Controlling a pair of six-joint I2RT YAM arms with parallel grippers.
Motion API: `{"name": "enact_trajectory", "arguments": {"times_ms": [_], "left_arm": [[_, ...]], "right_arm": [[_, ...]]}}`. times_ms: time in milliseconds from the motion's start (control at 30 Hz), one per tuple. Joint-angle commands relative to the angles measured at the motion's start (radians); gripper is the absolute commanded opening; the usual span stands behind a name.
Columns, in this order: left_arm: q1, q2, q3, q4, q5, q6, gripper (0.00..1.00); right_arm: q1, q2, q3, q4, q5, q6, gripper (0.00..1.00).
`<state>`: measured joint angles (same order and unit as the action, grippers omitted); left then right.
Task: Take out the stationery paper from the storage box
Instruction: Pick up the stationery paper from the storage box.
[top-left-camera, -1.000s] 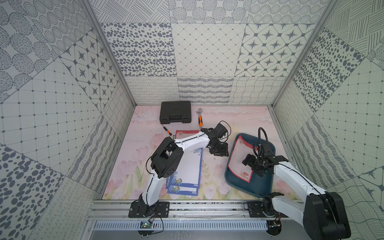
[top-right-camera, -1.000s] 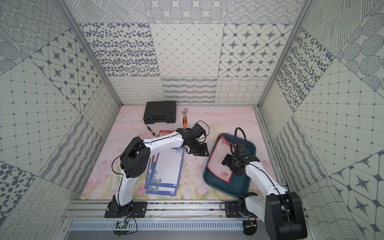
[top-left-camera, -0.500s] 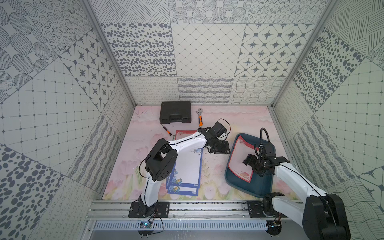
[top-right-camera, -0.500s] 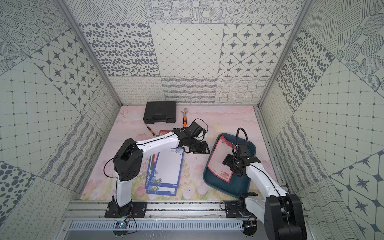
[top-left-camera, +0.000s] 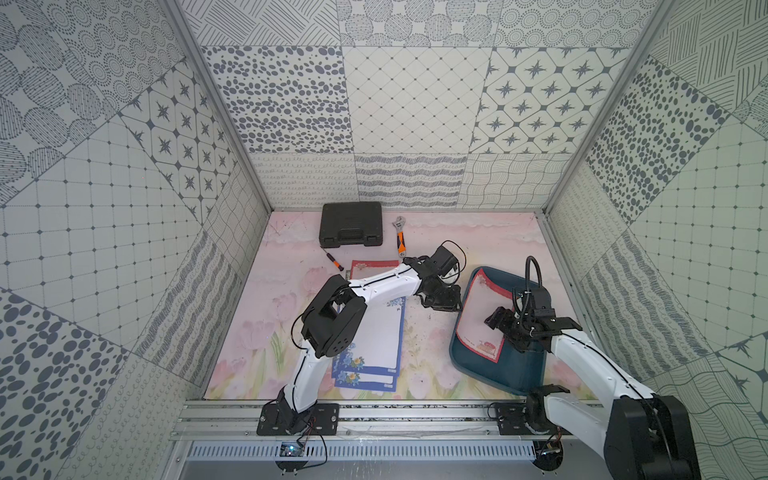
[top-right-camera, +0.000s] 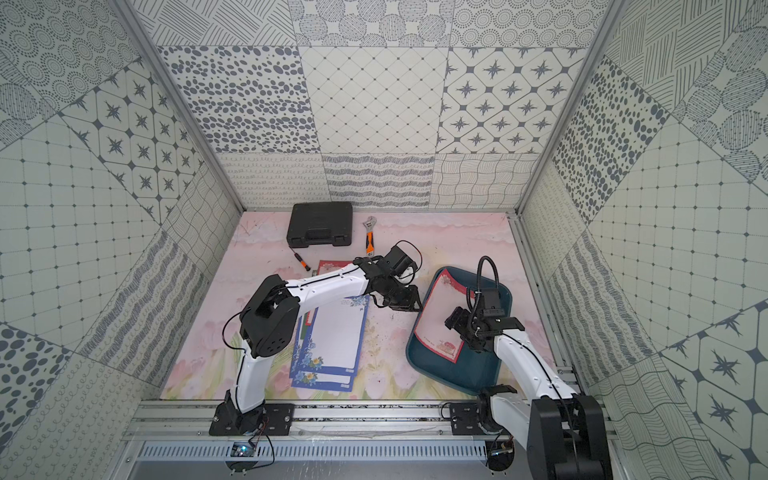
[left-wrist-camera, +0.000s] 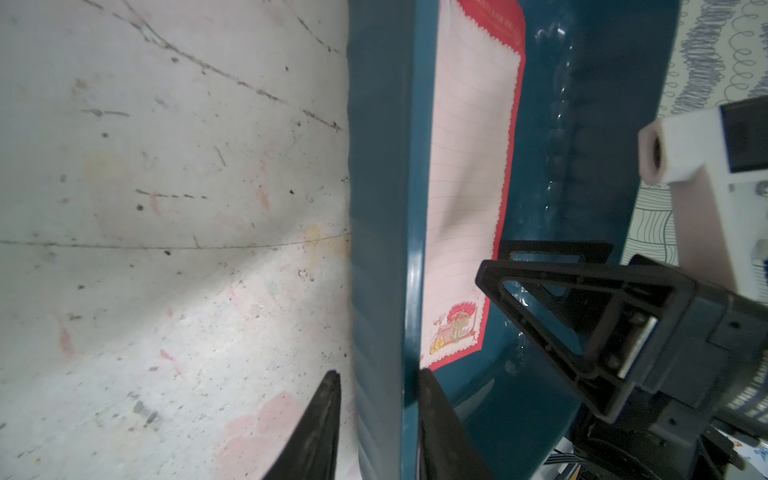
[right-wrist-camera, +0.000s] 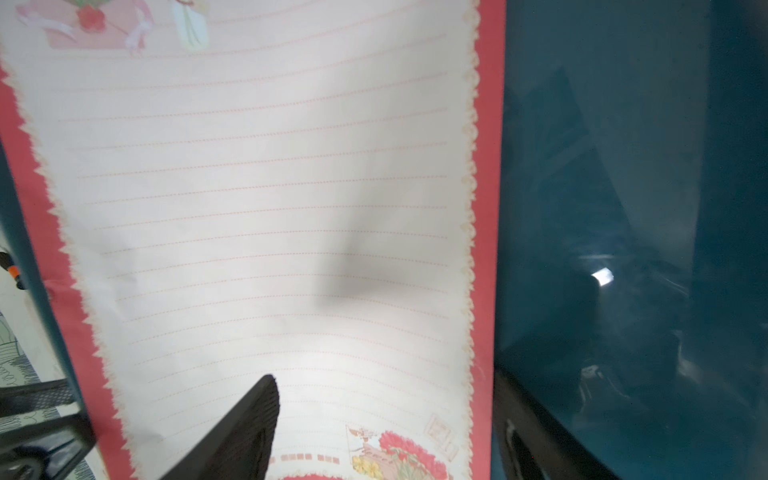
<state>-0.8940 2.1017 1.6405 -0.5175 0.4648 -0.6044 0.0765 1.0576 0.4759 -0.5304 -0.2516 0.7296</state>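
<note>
**A:** Straddling the storage box (top-left-camera: 523, 365) wall, is that what the left gripper (left-wrist-camera: 378, 376) is doing?

**B:** Yes. Its outer finger (left-wrist-camera: 320, 424) is on the table (top-left-camera: 428, 345) side and its inner finger (left-wrist-camera: 440, 428) is inside the box, with the wall between them. I cannot tell whether they pinch the wall or only flank it.

**A:** And the right gripper (right-wrist-camera: 384, 380)?

**B:** It is spread wide and holds nothing. It hangs low over the box. One jaw is above the lined face of the red-bordered sheet (top-left-camera: 478, 316) and the other is above the bare teal floor. The sheet's long red edge runs below the gap.

**A:** So where is the stationery paper?

**B:** That red-bordered sheet is in the box, directly under the right gripper. Its opposite long edge lies against the wall the left gripper straddles, just beside the inner finger. The blue-bordered sheets (top-left-camera: 382, 340) are out of the box, flat on the table. They lie to the left of the left gripper, partly beneath the left arm (top-left-camera: 374, 286), and well apart from the right gripper.
</note>
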Motion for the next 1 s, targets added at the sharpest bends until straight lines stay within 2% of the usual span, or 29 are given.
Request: {"name": "enact_trajectory", "arguments": {"times_ms": [0, 200, 333, 700, 967], "left_arm": [[-0.01, 0.017, 0.014, -0.048, 0.021, 0.031, 0.31], [-0.012, 0.03, 0.022, -0.062, 0.023, 0.031, 0.29], [-0.012, 0.035, 0.025, -0.077, 0.014, 0.034, 0.29], [-0.012, 0.041, 0.027, -0.084, 0.018, 0.019, 0.28], [-0.014, 0.043, 0.031, -0.089, 0.026, 0.018, 0.28]], "right_arm": [[-0.004, 0.001, -0.029, 0.032, -0.049, 0.014, 0.81], [-0.022, -0.015, -0.043, 0.06, -0.095, 0.026, 0.79], [-0.044, -0.045, -0.069, 0.098, -0.14, 0.055, 0.74], [-0.084, -0.146, -0.125, 0.21, -0.256, 0.129, 0.51], [-0.089, -0.144, -0.118, 0.204, -0.243, 0.123, 0.42]]}}
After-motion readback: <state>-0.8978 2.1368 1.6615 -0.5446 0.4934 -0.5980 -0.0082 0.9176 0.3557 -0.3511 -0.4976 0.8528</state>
